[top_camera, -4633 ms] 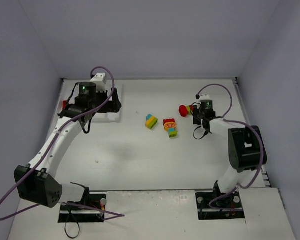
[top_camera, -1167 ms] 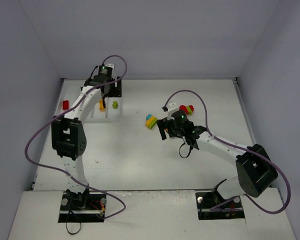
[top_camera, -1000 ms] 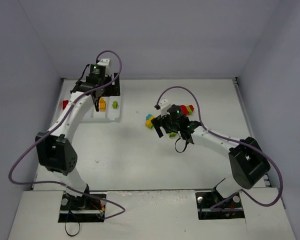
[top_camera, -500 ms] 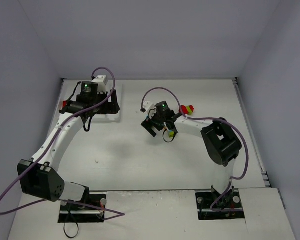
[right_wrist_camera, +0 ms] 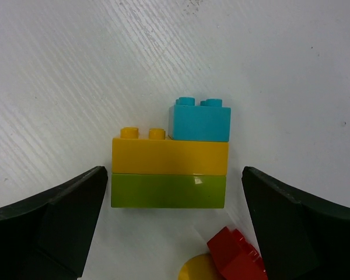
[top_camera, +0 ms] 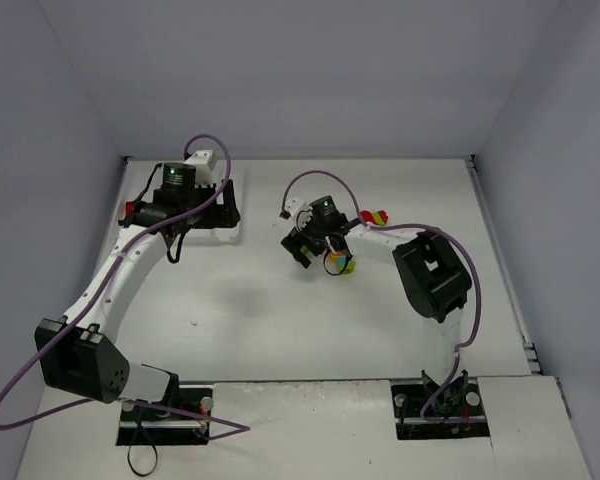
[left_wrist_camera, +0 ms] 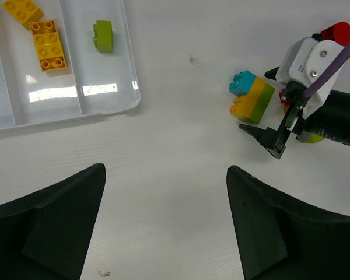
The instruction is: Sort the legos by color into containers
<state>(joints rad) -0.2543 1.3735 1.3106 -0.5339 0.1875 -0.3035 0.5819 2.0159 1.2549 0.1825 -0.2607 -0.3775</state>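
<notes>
Two yellow legos [left_wrist_camera: 49,45] | one tray [left_wrist_camera: 108,98] compartment | lime lego [left_wrist_camera: 103,35] | adjacent compartment

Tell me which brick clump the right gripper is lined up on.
The green, yellow and cyan stack, centred between the fingers of the open right gripper. The red-and-yellow clump lies off-centre beside it.

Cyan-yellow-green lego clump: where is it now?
Right wrist view: the clump lies on the table between the fingers of the open right end effector, a red brick just below it in frame. Left wrist view: right of the white tray.
</notes>
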